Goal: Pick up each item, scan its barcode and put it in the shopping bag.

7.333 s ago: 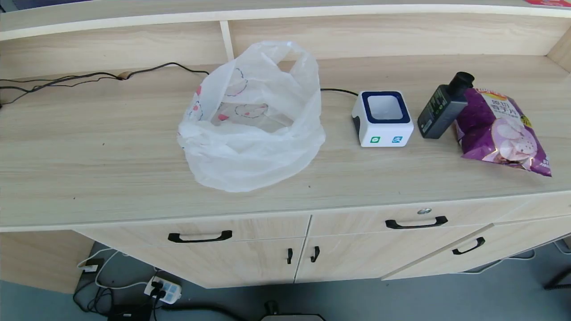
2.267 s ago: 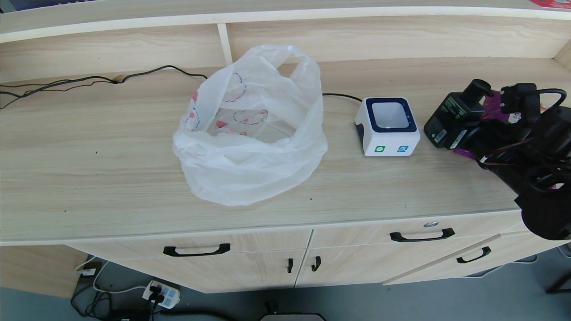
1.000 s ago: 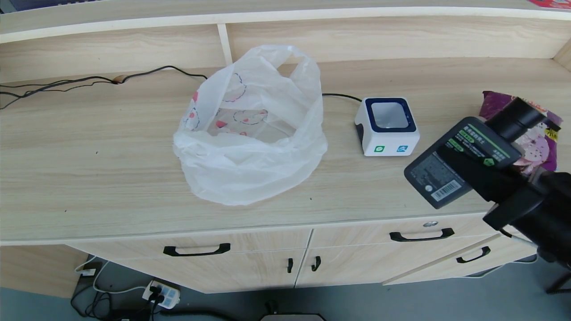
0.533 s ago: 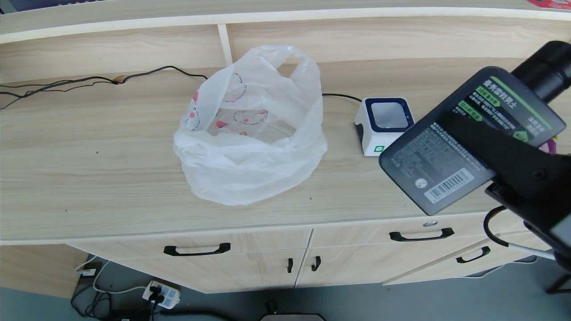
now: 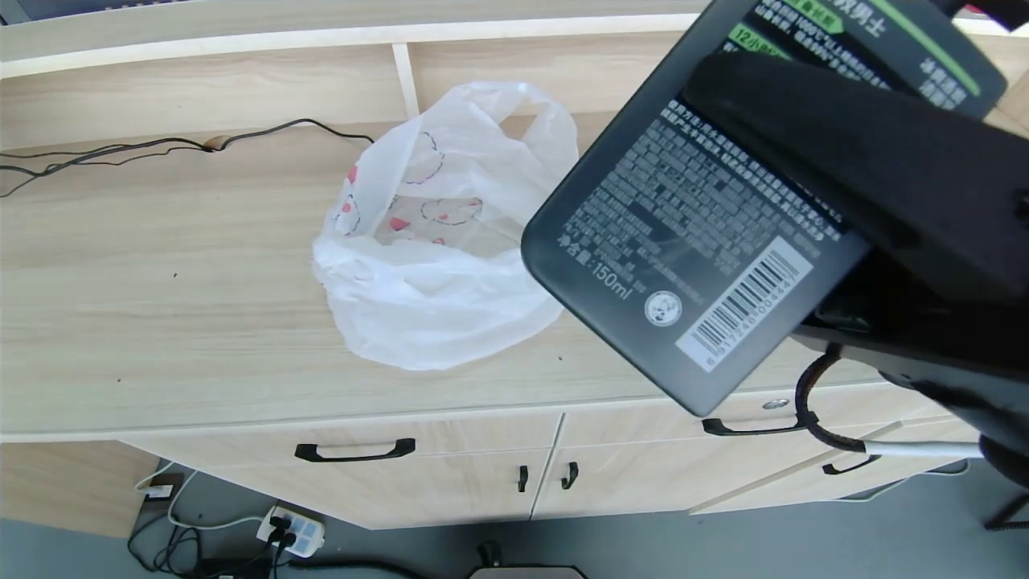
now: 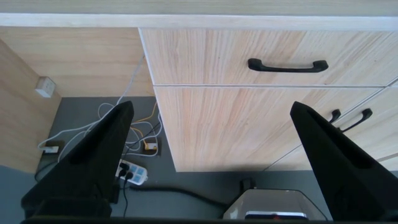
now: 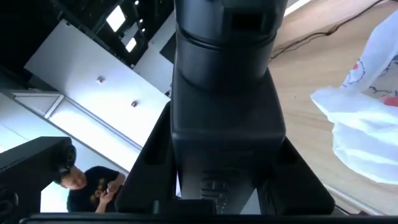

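Here right gripper clamps black bottle between fingers; left gripper spread wide.

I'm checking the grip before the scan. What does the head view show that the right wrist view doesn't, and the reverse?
Head view: the barcode on the bottle, turned to the camera, and the drawer handles below. Right wrist view: the right gripper with its fingers on both flanks of the bottle. Both: the bottle, the shopping bag and the counter.

Barcode, vol. mark on bottle back
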Robot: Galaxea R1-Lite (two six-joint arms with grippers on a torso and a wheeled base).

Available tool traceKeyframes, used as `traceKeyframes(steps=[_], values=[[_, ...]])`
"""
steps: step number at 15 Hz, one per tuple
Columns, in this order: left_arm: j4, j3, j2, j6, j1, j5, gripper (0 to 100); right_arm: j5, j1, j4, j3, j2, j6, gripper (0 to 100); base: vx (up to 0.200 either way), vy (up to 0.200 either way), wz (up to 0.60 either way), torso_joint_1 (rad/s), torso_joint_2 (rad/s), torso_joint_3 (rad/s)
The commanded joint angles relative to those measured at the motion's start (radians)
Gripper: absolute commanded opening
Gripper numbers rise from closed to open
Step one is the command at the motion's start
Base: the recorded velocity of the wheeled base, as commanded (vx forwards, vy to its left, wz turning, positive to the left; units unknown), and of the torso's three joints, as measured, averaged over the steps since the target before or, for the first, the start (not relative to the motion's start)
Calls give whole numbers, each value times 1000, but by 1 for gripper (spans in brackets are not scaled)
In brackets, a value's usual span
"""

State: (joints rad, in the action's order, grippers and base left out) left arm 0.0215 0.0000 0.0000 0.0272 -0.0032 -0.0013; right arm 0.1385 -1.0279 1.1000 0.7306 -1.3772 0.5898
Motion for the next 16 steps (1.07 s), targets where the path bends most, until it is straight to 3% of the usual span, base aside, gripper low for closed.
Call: traceKeyframes(steps=[1,4,10,12,16], values=[[0,0,2,0,0,0,100,6,-18,0,0,-8,1,0,0,0,0,0,0,0],[0,0,0,0,0,0,100,9,-58,0,6,-9,4,0,0,0,0,0,0,0],[2,0,2,0,0,0,100,-2,-47,-2,-7,-8,8,0,0,0,0,0,0,0],[2,0,2,-1,0,0,100,-4,74,-5,-37,-26,-139,0,0,0,0,0,0,0],[0,0,0,-1,0,0,100,12,502,-17,-37,-48,-574,0,0,0,0,0,0,0]])
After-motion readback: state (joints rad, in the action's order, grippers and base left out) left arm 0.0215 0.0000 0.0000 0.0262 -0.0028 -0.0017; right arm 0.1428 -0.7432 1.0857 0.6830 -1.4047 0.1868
